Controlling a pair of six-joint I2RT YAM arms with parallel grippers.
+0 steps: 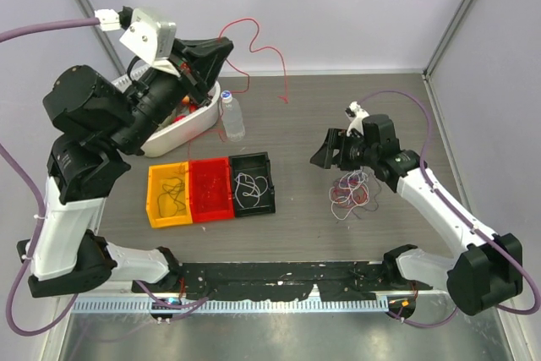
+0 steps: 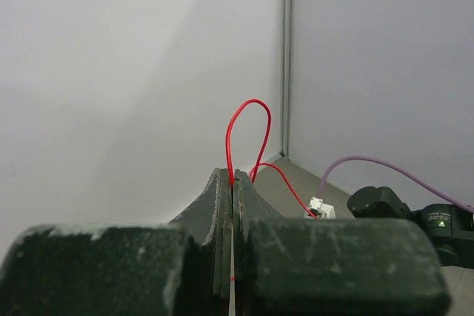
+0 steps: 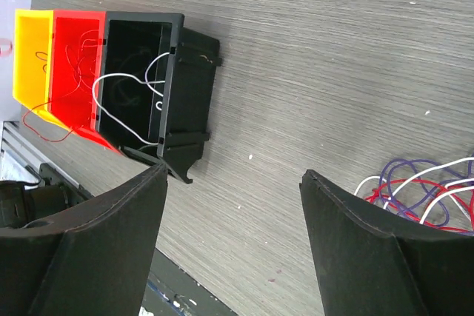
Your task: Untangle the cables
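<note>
- Cables (image 1: pixel 351 194): a knotted heap of red, white and purple strands lies on the surface (image 1: pixel 304 124) at right, just under the right jaws. This is the part left to do.
- Sorted share: three bins stand in a row left of centre. The yellow bin (image 1: pixel 168 195) holds thin dark strands, the red bin (image 1: pixel 210 189) red ones and the black bin (image 1: pixel 252 183) a white one. In the right wrist view one red strand spills over the bins' rim.
- Red cable (image 2: pixel 252 101): clenched between the left jaws, which are raised high at back left. It loops above them and trails down toward the surface, apart from the heap.
- Right jaws: released and spread wide, grasping nothing, poised between the black bin and the heap.
- Judgement: the task appears partway along. Several strands are parted by colour, one is in hand and not yet binned, and the heap is not yet parted.
- Other items: a white tub (image 1: pixel 196 124) and a clear water bottle (image 1: pixel 232 116) stand at back left.
- Writing: no brand, label or text can be read anywhere; nothing on the bottle is legible.
</note>
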